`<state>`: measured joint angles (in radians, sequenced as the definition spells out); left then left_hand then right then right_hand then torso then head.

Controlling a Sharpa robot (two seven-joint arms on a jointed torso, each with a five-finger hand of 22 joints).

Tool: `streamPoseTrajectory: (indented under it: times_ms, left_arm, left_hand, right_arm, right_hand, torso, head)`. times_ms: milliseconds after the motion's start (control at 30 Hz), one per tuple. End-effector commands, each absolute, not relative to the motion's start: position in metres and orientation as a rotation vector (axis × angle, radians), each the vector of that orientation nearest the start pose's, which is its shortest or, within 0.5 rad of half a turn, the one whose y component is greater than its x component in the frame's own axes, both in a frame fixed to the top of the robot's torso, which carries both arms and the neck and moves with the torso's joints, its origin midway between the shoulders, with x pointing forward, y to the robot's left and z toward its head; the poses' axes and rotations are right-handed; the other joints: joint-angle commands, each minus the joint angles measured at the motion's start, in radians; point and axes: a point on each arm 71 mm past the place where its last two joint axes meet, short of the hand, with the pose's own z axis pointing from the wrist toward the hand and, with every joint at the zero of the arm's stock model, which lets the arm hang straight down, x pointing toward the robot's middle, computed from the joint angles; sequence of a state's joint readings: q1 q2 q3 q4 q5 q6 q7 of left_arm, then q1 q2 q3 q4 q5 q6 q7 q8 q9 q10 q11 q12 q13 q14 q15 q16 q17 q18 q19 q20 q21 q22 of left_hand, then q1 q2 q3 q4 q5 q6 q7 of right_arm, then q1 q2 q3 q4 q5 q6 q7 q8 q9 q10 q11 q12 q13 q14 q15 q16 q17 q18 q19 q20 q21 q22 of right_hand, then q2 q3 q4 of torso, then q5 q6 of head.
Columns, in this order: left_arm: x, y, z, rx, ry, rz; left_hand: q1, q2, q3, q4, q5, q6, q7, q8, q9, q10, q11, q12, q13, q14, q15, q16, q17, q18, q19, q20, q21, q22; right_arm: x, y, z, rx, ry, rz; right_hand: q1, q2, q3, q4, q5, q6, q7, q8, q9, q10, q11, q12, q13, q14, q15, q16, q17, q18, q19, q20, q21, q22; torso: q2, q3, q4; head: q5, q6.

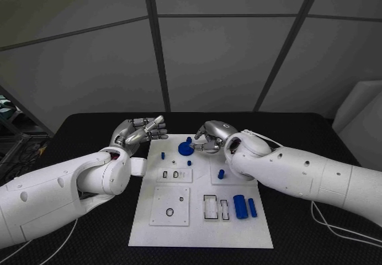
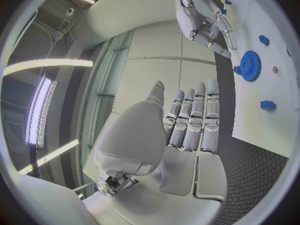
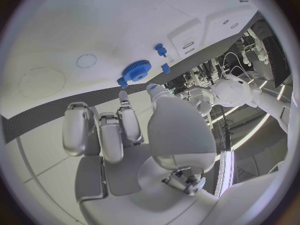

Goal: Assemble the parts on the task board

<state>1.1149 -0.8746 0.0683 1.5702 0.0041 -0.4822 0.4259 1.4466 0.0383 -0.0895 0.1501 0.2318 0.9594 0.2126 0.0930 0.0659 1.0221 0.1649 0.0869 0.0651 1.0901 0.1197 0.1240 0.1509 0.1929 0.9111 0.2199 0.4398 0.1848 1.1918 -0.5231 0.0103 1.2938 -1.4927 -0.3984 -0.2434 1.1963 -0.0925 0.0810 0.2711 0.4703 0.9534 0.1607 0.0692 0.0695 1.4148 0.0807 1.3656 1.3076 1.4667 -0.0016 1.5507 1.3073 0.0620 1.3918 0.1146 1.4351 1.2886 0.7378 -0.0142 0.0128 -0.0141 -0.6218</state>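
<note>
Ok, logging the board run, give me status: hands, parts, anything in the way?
Left hand open, holding nothing, at the task board's far-left corner. Right hand empty, fingers curled, over the far edge beside the blue gear. Gear untouched on the board. Nothing in the way.

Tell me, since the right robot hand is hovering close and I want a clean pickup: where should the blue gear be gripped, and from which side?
Probably by its toothed rim, from above. The blue gear lies flat on the task board, so only its rim and top face are exposed. The right robot hand is beside it, holding nothing.
</note>
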Motion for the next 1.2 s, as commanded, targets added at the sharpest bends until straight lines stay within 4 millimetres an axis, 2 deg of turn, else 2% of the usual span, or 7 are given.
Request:
streamPoseTrajectory:
  times_ms: [33,400,567,733,900,1100,1200]
  left_arm:
    - [0.484,0.225,-0.174,-1.189,1.255,-1.454]
    - [0.484,0.227,-0.177,-1.195,1.259,-1.448]
    - [0.484,0.224,-0.178,-1.195,1.263,-1.455]
    - [0.483,0.223,-0.180,-1.197,1.266,-1.455]
    - [0.483,0.223,-0.181,-1.200,1.268,-1.455]
    - [0.483,0.223,-0.182,-1.201,1.270,-1.455]
    - [0.483,0.223,-0.182,-1.201,1.271,-1.455]
  left_hand:
    - [0.007,0.004,-0.002,-0.005,-0.003,-0.002,0.006,-0.005,-0.001,-0.004,0.006,-0.003,0.000,-0.001,0.003,-0.004,0.001,-0.012,-0.001,0.005,-0.003,-0.001]
    - [0.007,0.003,-0.003,-0.007,-0.003,-0.003,0.007,-0.007,-0.001,-0.005,0.006,-0.005,0.000,-0.001,0.004,-0.005,0.002,-0.012,-0.001,0.005,-0.003,-0.001]
    - [0.008,0.003,-0.002,-0.008,-0.003,-0.002,0.006,-0.007,-0.001,-0.005,0.006,-0.005,0.000,-0.001,0.004,-0.006,0.002,-0.012,-0.001,0.005,-0.003,-0.001]
    - [0.010,0.003,-0.002,-0.010,-0.003,-0.002,0.005,-0.007,-0.001,-0.004,0.006,-0.005,0.000,-0.001,0.004,-0.006,0.002,-0.011,-0.001,0.006,-0.003,-0.002]
    - [0.011,0.003,-0.001,-0.011,-0.003,-0.002,0.005,-0.008,-0.001,-0.004,0.006,-0.006,0.000,-0.001,0.004,-0.007,0.002,-0.011,-0.001,0.006,-0.003,-0.002]
    - [0.011,0.003,-0.001,-0.011,-0.003,-0.002,0.005,-0.008,-0.001,-0.004,0.006,-0.006,0.000,-0.001,0.004,-0.007,0.002,-0.011,-0.001,0.006,-0.003,-0.002]
    - [0.011,0.003,-0.001,-0.011,-0.003,-0.002,0.005,-0.008,-0.001,-0.004,0.006,-0.006,0.000,-0.001,0.004,-0.007,0.002,-0.011,-0.001,0.006,-0.003,-0.002]
  right_arm:
    - [0.521,-0.121,-0.165,0.047,1.491,0.805]
    - [0.522,-0.220,-0.158,0.216,1.554,0.888]
    - [0.528,-0.256,-0.162,0.227,1.578,0.834]
    - [0.533,-0.271,-0.166,0.212,1.594,0.795]
    - [0.536,-0.278,-0.171,0.200,1.621,0.769]
    - [0.536,-0.279,-0.177,0.169,1.642,0.753]
    - [0.536,-0.277,-0.181,0.150,1.655,0.744]
  right_hand:
    - [0.054,0.002,0.003,-0.024,-0.010,0.002,0.001,0.001,0.000,-0.003,-0.004,-0.003,0.030,0.088,0.006,-0.006,0.196,0.003,-0.012,0.000,-0.012,-0.013]
    - [0.212,-0.020,0.007,-0.134,-0.116,0.029,-0.004,0.008,0.002,-0.016,-0.011,-0.023,0.013,0.081,0.000,-0.019,0.167,0.010,-0.035,-0.006,-0.033,-0.046]
    - [0.241,-0.027,0.002,-0.158,-0.133,0.040,-0.009,0.009,0.002,-0.016,-0.015,-0.024,0.013,0.082,-0.004,-0.019,0.167,0.011,-0.039,-0.009,-0.037,-0.052]
    - [0.248,-0.032,-0.007,-0.168,-0.139,0.021,-0.008,-0.002,-0.003,-0.019,-0.015,-0.028,0.009,0.081,-0.004,-0.020,0.166,0.013,-0.045,-0.009,-0.042,-0.061]
    - [0.250,-0.033,-0.013,-0.171,-0.142,0.008,-0.007,-0.006,-0.004,-0.023,-0.013,-0.032,0.005,0.082,-0.003,-0.019,0.168,0.013,-0.048,-0.009,-0.045,-0.065]
    - [0.251,-0.033,-0.016,-0.173,-0.142,0.001,-0.006,-0.007,-0.004,-0.023,-0.012,-0.032,0.005,0.083,-0.002,-0.018,0.172,0.014,-0.050,-0.009,-0.047,-0.068]
    - [0.251,-0.032,-0.016,-0.173,-0.142,0.000,-0.006,-0.007,-0.004,-0.022,-0.012,-0.031,0.007,0.083,-0.002,-0.017,0.174,0.014,-0.049,-0.009,-0.047,-0.067]
  torso:
    - [-0.003,0.0025,-0.0078]
    - [-0.011,0.0093,-0.0300]
    - [-0.011,0.0096,-0.0260]
    - [-0.010,0.0125,-0.0258]
    - [-0.010,0.0088,-0.0250]
    - [-0.008,0.0104,-0.0257]
    - [-0.009,0.0079,-0.0271]
  head:
    - [0.001,0.003]
    - [-0.003,0.013]
    - [-0.028,0.023]
    - [-0.031,0.019]
    - [-0.033,0.016]
    - [-0.029,0.015]
    - [-0.029,0.013]
